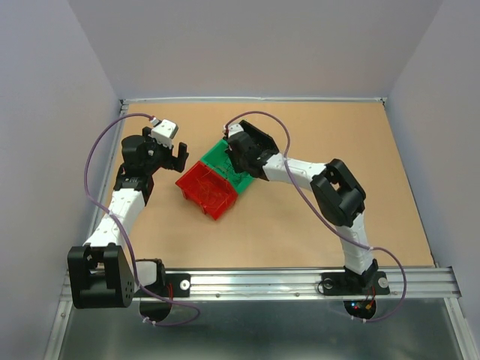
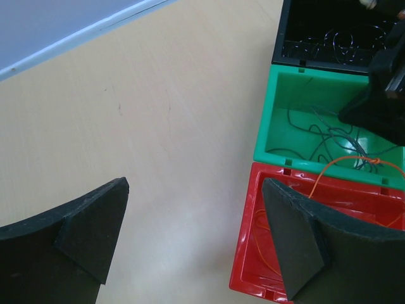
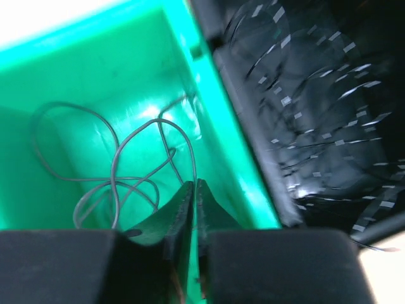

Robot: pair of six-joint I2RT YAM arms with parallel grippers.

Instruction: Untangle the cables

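**Hazards**

1. The left gripper (image 2: 195, 190) hangs over bare table (image 2: 158, 126) at the lower left of its wrist view, its jaws spread wide and empty. A descent from here would meet the rim of the red bin (image 2: 242, 253), which sits just beside the right-hand finger.
2. An orange strand (image 2: 354, 158) rises out of the red bin and arches over the shared wall into the green bin (image 2: 269, 114). If any neighbouring wire is lifted, this strand is likely to be dragged along and the colours mixed again.
3. In the green bin the grey strands (image 3: 112, 177) lie in overlapping loops. One loop runs down to the tips of the right gripper (image 3: 193, 187). A straight pull risks raising the whole clump or tightening a knot.
4. The right gripper's jaws stand almost together, with only a narrow slit between them. Whether a strand is pinched there cannot be told, and a wire this thin may slip free.
5. The striped strands (image 3: 316, 95) fill the black bin (image 2: 283, 38) beyond and are not touched.

**Arm pose**

In the top view the left arm is folded back at centre left, with its wrist turned toward the bins. The right arm reaches from lower right across to centre, its elbow raised and its fingers pointing down inside the green bin.
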